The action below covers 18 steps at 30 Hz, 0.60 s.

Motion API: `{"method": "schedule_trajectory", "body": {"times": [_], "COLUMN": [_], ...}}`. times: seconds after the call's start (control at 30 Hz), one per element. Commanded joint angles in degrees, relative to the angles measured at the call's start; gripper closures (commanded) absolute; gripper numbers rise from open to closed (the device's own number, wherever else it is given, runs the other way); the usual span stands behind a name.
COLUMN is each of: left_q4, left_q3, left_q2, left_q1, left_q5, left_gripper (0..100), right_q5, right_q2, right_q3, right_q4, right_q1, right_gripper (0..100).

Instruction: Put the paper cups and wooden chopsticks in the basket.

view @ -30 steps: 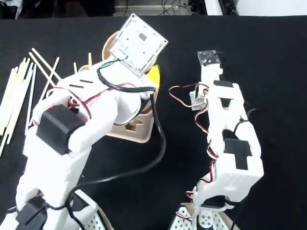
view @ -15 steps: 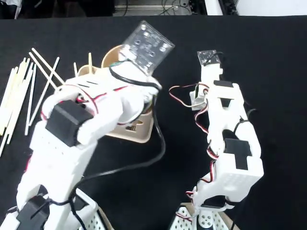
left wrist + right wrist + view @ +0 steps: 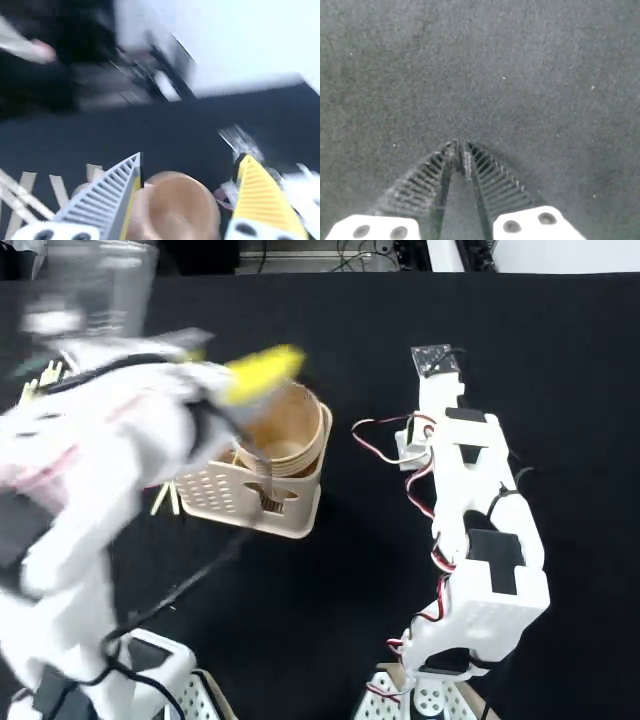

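**High view.** Paper cups (image 3: pixel 285 430) nested in one stack, upright inside the basket (image 3: pixel 250 502), at its end nearer the right arm (image 3: pixel 470 500). Wooden chopsticks (image 3: pixel 40 375) loose on the black cloth (image 3: pixel 330 640), some right beside the basket and partly hidden by the left arm (image 3: pixel 110 450). Right arm parked alongside, out of the way.

**Left wrist view.** Left gripper (image 3: pixel 190 159) spread wide, nothing held, above the cup stack (image 3: pixel 175 210); chopsticks (image 3: pixel 17 192) off to one side.
- Cups probably light, thin-walled and easily crushed: best taken gently at the rim.
- Chopsticks probably light, stiff and apt to roll: best pinched across mid-length, a few at a time.
- Likely obstacles: the basket wall and the cup stack, with little free room left beside them.

**Right wrist view.** Right gripper (image 3: pixel 459 150) closed tip to tip, empty, over bare cloth.
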Motion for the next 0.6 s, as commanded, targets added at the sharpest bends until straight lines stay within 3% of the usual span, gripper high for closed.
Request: {"method": "schedule_trajectory", "body": {"times": [0.0,0.13,0.23,0.4,0.57], "left_q4": [4.40,3.43,-2.20,-19.96,-28.66], "left_q3": [-10.68,-2.77,8.66,25.80,29.49], "left_q2": [0.18,0.79,3.78,13.36,25.85], "left_q1": [-22.99,-41.54,-49.27,-54.73,-55.25], "left_q5": [-2.99,-10.11,-15.21,-21.01,-29.89], "left_gripper": [69,69,69,70,76], "right_q5": [0.53,0.62,0.62,0.62,0.62], "right_q2": [-0.22,-0.22,-0.22,-0.22,-0.22], "right_q3": [-0.48,-0.48,-0.48,-0.48,-0.48], "right_q4": [-0.88,-0.88,-0.79,-0.79,-0.79], "right_q1": [-0.97,-0.97,-0.97,-0.97,-0.97], "right_gripper": [98.6,98.6,98.6,98.6,98.6]}}
